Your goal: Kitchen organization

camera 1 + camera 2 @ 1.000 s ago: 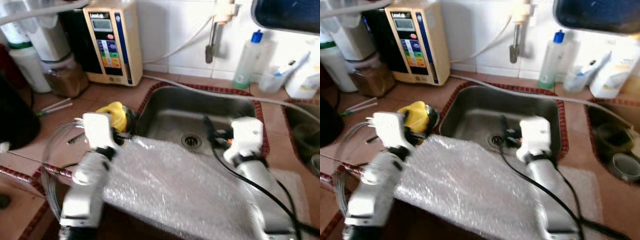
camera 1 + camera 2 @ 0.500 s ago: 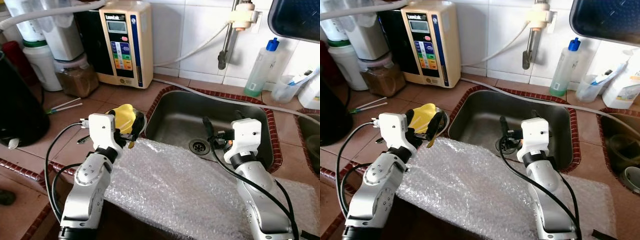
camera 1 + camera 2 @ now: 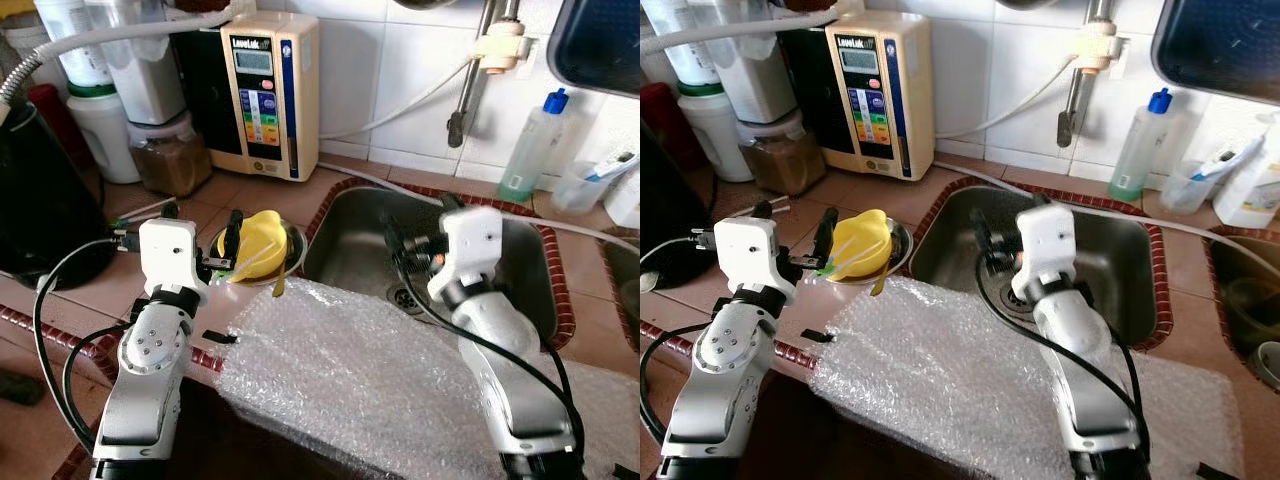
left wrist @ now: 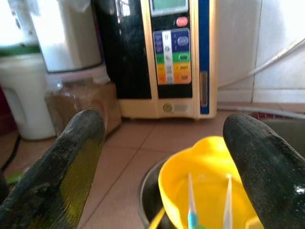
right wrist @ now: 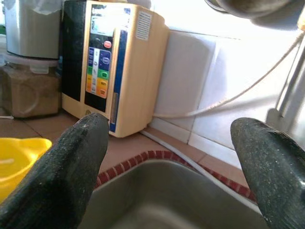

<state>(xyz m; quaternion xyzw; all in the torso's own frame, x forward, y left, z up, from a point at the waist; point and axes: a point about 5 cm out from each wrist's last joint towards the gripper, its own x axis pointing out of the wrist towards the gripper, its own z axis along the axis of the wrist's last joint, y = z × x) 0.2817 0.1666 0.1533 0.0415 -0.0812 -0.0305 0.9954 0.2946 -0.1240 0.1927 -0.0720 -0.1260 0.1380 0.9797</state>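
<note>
Both arms swung left; left claw point(image 3: 232, 262) open before tilted yellow cup point(image 3: 256, 243).

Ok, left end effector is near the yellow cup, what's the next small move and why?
Probably ease the left end effector forward and down a little. Its fingers stand open to the left of the yellow cup, which sits in a metal bowl beside the sink, but they appear short of its rim.
</note>
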